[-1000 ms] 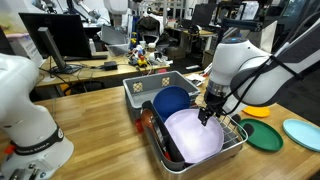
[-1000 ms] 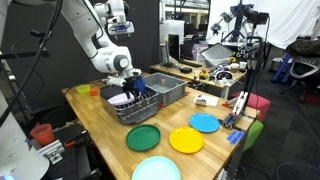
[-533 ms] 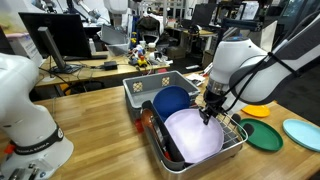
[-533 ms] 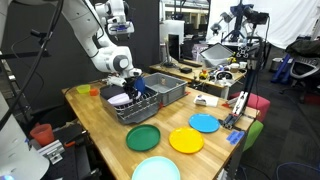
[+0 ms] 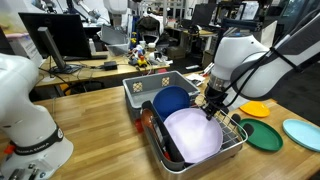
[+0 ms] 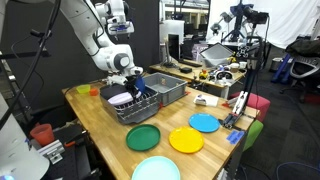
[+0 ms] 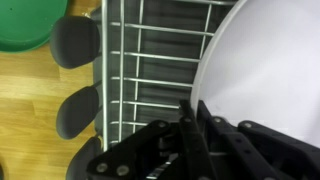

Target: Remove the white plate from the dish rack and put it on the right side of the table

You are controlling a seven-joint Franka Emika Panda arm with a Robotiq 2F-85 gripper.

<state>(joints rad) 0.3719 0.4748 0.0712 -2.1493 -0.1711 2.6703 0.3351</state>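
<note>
The white plate (image 5: 190,137) leans in the dish rack (image 5: 238,130) on the table (image 5: 95,108). The gripper (image 5: 208,116) is at the plate's right rim, jaws clamped narrowly on it.

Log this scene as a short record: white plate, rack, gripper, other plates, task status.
white plate: leaning in the rack
rack: on the table, beside a grey tub
blue plate: upright behind the white plate
gripper: at the white plate's rim; nearly shut
other plates: green plate and yellow plate flat on the table
task status: white plate not yet removed
</note>
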